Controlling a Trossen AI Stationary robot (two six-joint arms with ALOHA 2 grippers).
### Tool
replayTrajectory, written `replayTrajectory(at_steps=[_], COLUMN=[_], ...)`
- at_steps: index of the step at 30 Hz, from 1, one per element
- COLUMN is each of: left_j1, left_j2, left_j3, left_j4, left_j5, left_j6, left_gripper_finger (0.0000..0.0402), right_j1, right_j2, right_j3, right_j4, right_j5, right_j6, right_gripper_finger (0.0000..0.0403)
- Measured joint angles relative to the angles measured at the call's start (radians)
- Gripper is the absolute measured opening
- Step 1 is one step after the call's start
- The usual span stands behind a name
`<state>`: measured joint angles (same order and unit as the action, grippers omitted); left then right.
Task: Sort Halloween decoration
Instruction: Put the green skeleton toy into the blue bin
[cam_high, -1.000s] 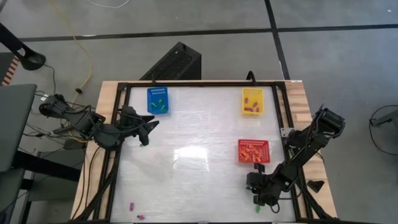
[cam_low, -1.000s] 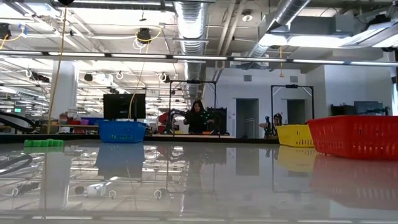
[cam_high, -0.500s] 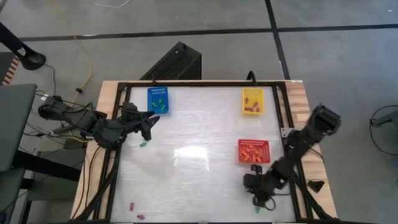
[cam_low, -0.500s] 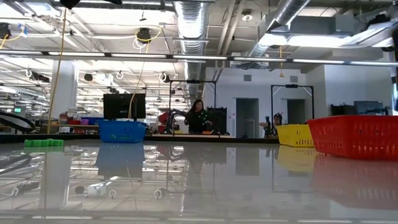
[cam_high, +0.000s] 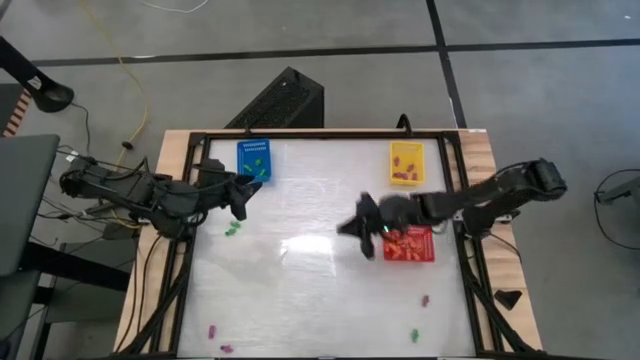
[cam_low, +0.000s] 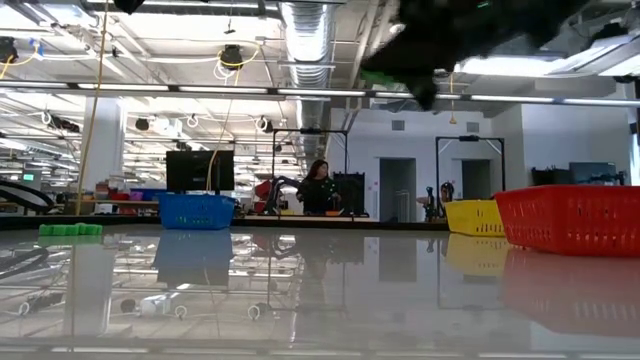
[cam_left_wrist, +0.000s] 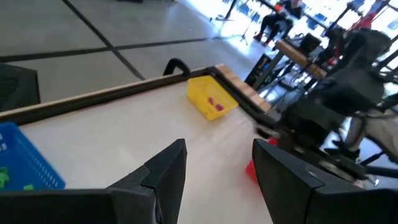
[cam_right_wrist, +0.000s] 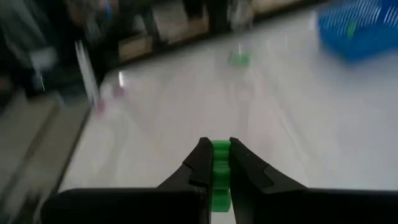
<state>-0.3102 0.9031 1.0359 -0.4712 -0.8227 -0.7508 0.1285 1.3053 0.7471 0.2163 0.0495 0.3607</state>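
Over the middle of the table (cam_high: 300, 290), just beside the red basket (cam_high: 408, 243), the right gripper (cam_right_wrist: 215, 163) pinches a green piece (cam_right_wrist: 220, 155) between its fingers. Near the blue basket (cam_high: 254, 160) (green pieces inside), the left gripper (cam_left_wrist: 217, 155) hangs with fingers parted, apparently empty. Another green piece (cam_high: 230, 231) lies below it; loose purple ones (cam_high: 212, 330) sit by the near edge.

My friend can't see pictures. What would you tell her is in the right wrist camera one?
The right gripper pinches a small green piece between its two dark fingers, above a shiny white table. Farther off lie another green piece and a blue basket.
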Motion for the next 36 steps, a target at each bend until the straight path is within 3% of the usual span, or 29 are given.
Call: replayTrajectory(at_steps=[4,7,17,25,33,36], left_j1=[0.012,0.018,0.029,0.007,0.004,0.004], left_j2=[0.0,0.0,0.0,-0.034,-0.049,-0.047], left_j3=[0.0,0.0,0.0,0.0,0.0,0.0], left_j4=[0.069,0.106,0.176,0.453,0.486,0.484], left_j5=[0.001,0.001,0.015,0.015,0.08,0.086], left_j6=[0.039,0.072,0.062,0.269,0.275,0.273], left_gripper_finger=[0.0174,0.0174,0.0174,0.0174,0.0174,0.0174], right_j1=[-0.168,-0.249,-0.367,-0.435,-0.442,-0.441], right_j2=[0.094,0.201,0.673,1.032,1.311,1.308], right_j3=[0.031,0.131,0.692,1.145,1.607,1.567], right_j4=[0.207,0.229,0.173,0.052,-0.452,-0.422], right_j5=[-0.133,-0.175,-0.318,-0.317,-0.182,-0.175], right_j6=[-0.023,-0.067,-0.16,-0.103,-0.21,-0.211], right_gripper_finger=[0.0055,0.0055,0.0055,0.0055,0.0055,0.0076])
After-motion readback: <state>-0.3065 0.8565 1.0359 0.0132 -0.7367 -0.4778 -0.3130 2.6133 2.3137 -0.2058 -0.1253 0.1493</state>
